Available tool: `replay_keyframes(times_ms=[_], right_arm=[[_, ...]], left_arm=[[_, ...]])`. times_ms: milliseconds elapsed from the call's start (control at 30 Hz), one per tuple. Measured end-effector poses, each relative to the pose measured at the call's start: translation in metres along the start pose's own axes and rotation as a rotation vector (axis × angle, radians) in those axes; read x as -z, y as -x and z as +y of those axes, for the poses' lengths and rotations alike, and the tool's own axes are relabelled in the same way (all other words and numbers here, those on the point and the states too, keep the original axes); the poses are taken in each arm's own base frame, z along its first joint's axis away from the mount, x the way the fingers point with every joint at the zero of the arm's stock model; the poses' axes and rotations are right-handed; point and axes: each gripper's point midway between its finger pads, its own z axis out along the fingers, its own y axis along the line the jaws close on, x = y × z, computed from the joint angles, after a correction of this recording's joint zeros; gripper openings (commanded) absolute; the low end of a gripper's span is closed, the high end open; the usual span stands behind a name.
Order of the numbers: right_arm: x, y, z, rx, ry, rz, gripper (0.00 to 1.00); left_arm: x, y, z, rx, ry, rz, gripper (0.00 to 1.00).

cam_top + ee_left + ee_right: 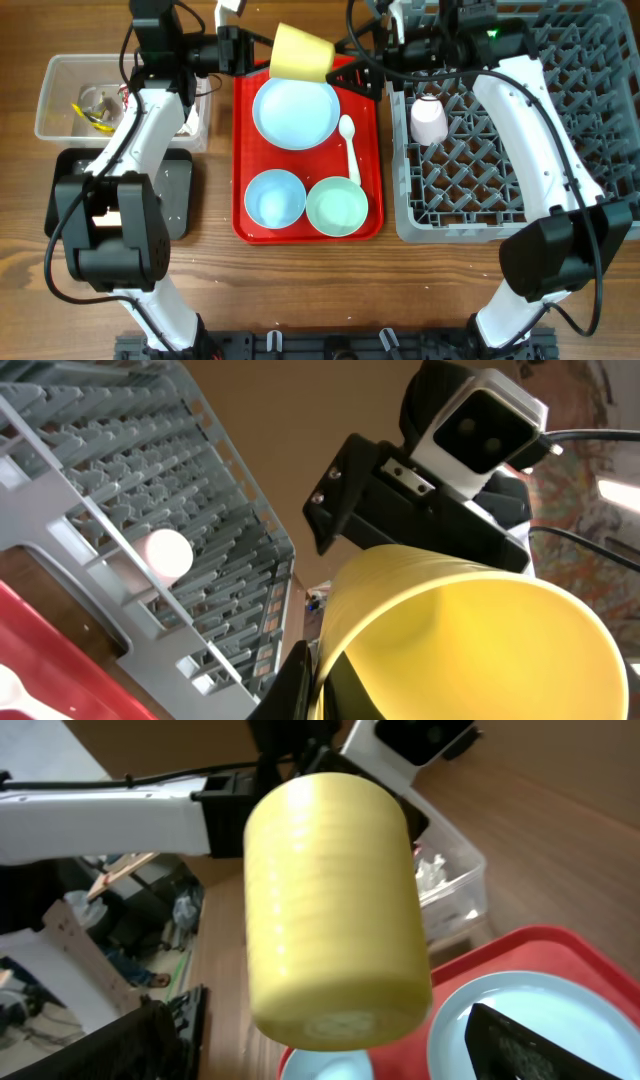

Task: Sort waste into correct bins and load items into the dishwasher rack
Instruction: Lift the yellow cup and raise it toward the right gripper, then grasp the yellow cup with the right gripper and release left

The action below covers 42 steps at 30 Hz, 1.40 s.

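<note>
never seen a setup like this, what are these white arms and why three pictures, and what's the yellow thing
These are two robot arms at a wooden table, each ending in a two-finger gripper. One picture looks down from above; the other two come from small cameras on each arm's wrist.

The yellow thing is a cup. The left gripper is shut on it, holding it on its side above the far end of the red tray. The right gripper is open, close by the cup but not gripping it.

On the tray lie a plate, two bowls and a spoon. At the right is a grey rack with a small cup in it. At the left are a clear tub with scraps and a black tray.
</note>
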Motion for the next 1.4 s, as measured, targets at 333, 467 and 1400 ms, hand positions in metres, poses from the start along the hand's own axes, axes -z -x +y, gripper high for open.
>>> replay_keyframes(times_ms=[333,467,1400], right_arm=[[0.000,0.005,-0.004,-0.032,-0.016,-0.013,1.00],[-0.002,0.007,-0.004,-0.019,-0.016,-0.017,0.99],[-0.032,0.014,0.009,0.069,0.003,-0.007,0.63]], left_arm=[[0.000,0.009,-0.008,0.031,0.007,-0.019,0.04],[0.000,0.009,-0.007,0.047,0.007,-0.020,0.04],[0.000,0.006,-0.011,0.040,-0.004,0.002,0.04]])
